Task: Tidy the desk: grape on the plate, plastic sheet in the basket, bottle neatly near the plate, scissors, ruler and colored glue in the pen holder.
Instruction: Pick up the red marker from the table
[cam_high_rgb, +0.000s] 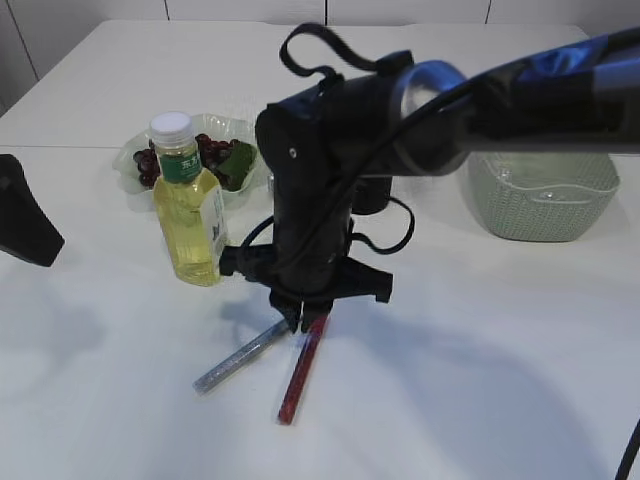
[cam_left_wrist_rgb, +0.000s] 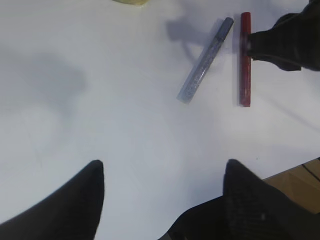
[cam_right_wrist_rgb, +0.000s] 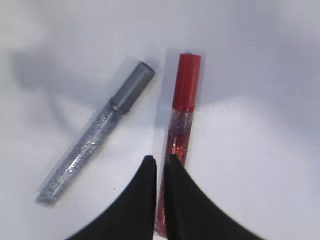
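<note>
A red glitter glue tube (cam_right_wrist_rgb: 184, 107) and a silver one (cam_right_wrist_rgb: 95, 142) lie side by side on the white table. They also show in the exterior view, red (cam_high_rgb: 298, 380) and silver (cam_high_rgb: 238, 358), and in the left wrist view, red (cam_left_wrist_rgb: 244, 75) and silver (cam_left_wrist_rgb: 204, 61). My right gripper (cam_right_wrist_rgb: 160, 161) is a little above the tubes, its jaws nearly closed and empty. My left gripper (cam_left_wrist_rgb: 162, 170) is open and empty, hovering over bare table. The yellow bottle (cam_high_rgb: 188, 215) stands upright by the plate (cam_high_rgb: 130, 160) holding grapes (cam_high_rgb: 212, 152). Scissors, ruler and plastic sheet are out of view.
A pale green basket (cam_high_rgb: 540, 200) stands at the right back. The right arm (cam_high_rgb: 330, 150) hides the table's middle behind it. The left arm's tip (cam_high_rgb: 22, 215) is at the left edge. The table's edge (cam_left_wrist_rgb: 295, 172) shows in the left wrist view.
</note>
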